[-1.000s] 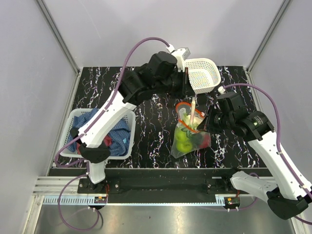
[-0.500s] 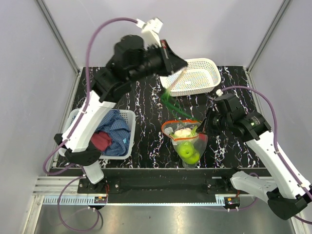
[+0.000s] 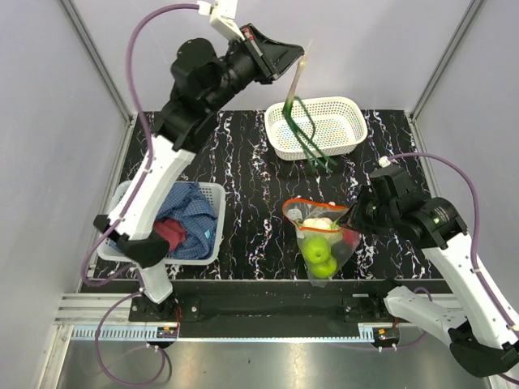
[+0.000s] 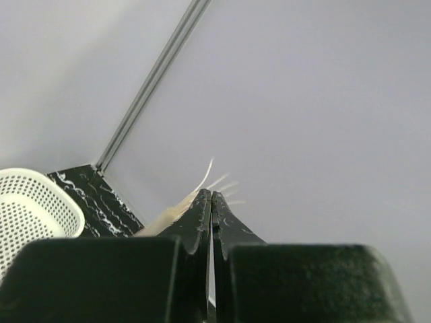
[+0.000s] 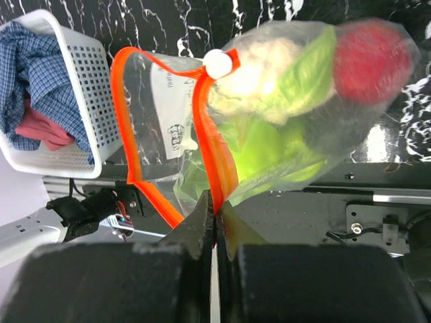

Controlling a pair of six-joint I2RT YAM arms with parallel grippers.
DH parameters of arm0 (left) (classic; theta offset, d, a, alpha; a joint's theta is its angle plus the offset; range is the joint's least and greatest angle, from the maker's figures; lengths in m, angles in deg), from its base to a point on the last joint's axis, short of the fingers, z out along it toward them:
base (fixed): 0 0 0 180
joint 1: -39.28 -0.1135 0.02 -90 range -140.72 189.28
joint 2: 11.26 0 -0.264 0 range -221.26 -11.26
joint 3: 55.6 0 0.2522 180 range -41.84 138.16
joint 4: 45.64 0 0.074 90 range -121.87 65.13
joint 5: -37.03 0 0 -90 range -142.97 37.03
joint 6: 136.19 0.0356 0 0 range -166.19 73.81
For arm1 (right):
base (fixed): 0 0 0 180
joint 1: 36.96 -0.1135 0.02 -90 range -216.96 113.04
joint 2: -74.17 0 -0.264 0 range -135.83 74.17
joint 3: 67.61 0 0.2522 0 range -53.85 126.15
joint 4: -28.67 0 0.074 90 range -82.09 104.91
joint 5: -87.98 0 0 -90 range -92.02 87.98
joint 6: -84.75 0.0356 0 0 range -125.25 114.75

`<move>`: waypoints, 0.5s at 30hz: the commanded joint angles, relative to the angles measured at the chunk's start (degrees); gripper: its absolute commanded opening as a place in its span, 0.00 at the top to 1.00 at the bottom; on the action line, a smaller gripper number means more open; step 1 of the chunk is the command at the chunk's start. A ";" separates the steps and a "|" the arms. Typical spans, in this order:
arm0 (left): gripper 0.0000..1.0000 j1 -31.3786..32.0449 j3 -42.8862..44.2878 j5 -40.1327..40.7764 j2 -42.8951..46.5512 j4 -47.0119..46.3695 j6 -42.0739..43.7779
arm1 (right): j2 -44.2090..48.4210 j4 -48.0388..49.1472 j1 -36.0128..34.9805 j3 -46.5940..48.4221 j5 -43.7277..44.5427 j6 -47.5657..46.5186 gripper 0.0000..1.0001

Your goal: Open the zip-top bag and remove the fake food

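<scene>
Left gripper upper centre of top view, jaws clamped on pale end of green onion; stalks hang over white basket. Right gripper pinches orange zip strip; zip-top bag lower centre-right, mouth open, green apples inside.

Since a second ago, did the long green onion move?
Yes. The green onion left the zip-top bag, going up and toward the far edge; it now hangs from the left gripper above the white basket.
</scene>
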 commanded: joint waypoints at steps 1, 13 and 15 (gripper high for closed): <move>1.00 -3.14 2.92 -3.62 -7.57 -11.50 -3.04 | 1.20 -1.28 -0.20 4.61 4.02 0.35 1.00; 1.00 -5.60 3.54 -5.03 -22.60 -27.41 -3.13 | -0.55 -3.74 -0.11 7.16 4.64 -0.97 1.00; 1.00 -6.04 3.37 -3.72 -26.20 -29.70 -4.27 | -1.60 -4.70 -0.20 8.30 5.08 -1.32 1.00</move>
